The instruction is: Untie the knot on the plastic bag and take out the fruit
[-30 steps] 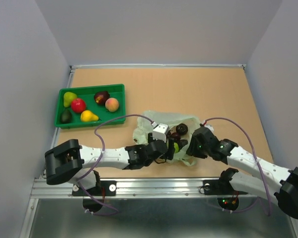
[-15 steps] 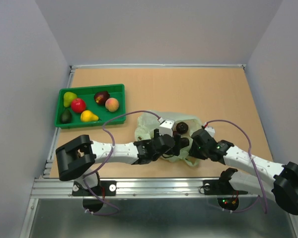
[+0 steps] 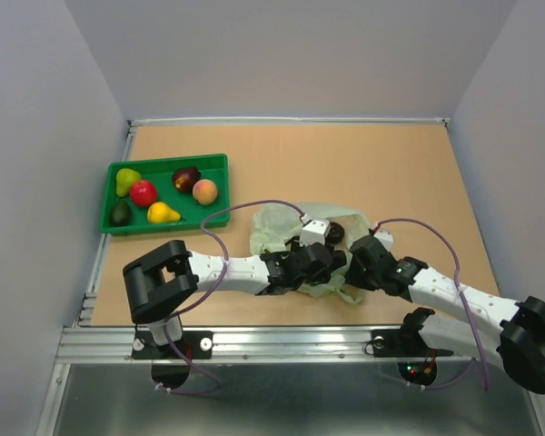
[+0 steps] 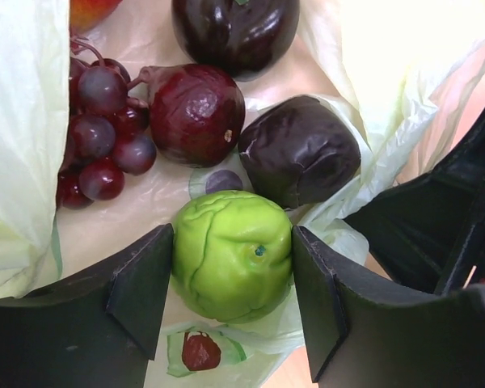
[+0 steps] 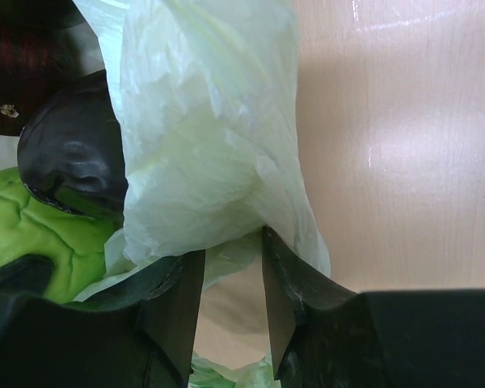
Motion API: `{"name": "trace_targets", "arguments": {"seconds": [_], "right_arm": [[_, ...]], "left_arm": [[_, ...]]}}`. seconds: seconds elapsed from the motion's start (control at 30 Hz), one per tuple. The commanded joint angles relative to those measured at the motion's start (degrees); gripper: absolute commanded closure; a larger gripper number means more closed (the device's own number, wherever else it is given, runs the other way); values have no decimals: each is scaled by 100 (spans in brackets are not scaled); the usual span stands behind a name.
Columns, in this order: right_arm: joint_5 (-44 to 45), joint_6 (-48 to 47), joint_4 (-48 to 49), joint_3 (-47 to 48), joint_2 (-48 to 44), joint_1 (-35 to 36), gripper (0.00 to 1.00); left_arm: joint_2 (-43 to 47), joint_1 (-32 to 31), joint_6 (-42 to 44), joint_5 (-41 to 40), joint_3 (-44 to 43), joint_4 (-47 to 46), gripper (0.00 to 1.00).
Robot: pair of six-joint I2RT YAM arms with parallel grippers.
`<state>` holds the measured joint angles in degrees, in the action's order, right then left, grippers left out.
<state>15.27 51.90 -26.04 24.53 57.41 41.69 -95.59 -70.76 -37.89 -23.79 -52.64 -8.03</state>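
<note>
The plastic bag (image 3: 274, 227) lies open on the table, and no knot shows. In the left wrist view my left gripper (image 4: 232, 299) is inside the bag (image 4: 20, 121), its jaws pressed on both sides of the lime-green fruit (image 4: 230, 255). Dark purple fruit (image 4: 301, 149), a grape bunch (image 4: 97, 129) and a red one (image 4: 89, 10) lie beyond it. My right gripper (image 5: 233, 242) is at the bag's right edge, jaws narrow with a fold of the bag (image 5: 202, 137) between the tips. Both grippers, left (image 3: 332, 258) and right (image 3: 354, 263), sit close together in the top view.
A green tray (image 3: 220, 163) at the far left holds pears, a red fruit, a peach and dark fruit. The left arm's forearm (image 3: 245, 271) lies across the near table. Walls enclose the table on three sides.
My left gripper has moved right, deeper into the bag's mouth, and now covers the lime-green fruit in the top view. The right gripper has barely moved.
</note>
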Motion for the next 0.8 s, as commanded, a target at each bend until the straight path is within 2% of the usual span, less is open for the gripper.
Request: {"name": "trace_targets", "arguments": {"seconds": [0.0,0.07,0.2,0.4,0.47,0.53,0.77], "right_arm": [[275,-31,293,-98,-72,14,60],[310,-31,284,-107,-89,6,60],[345,-40,301,-107,-98,6,60],[345,-39,310,-107,-98,14,60],[354,-48,310,-115,-133,14,60],[337,-57,310,-116,-177,14,60],[266,-110,310,-142,-326,14,60]], "left_arm": [[268,10,176,138,-194,21,94],[619,10,290,199,-167,12,99],[1366,18,746,357,-185,-84,100],[2176,343,1222,1402,-413,-304,100],[2403,712,1196,1772,-457,-304,100],[2553,1063,1187,1817,-501,-200,100],[3046,3197,1143,517,-686,785,100]]}}
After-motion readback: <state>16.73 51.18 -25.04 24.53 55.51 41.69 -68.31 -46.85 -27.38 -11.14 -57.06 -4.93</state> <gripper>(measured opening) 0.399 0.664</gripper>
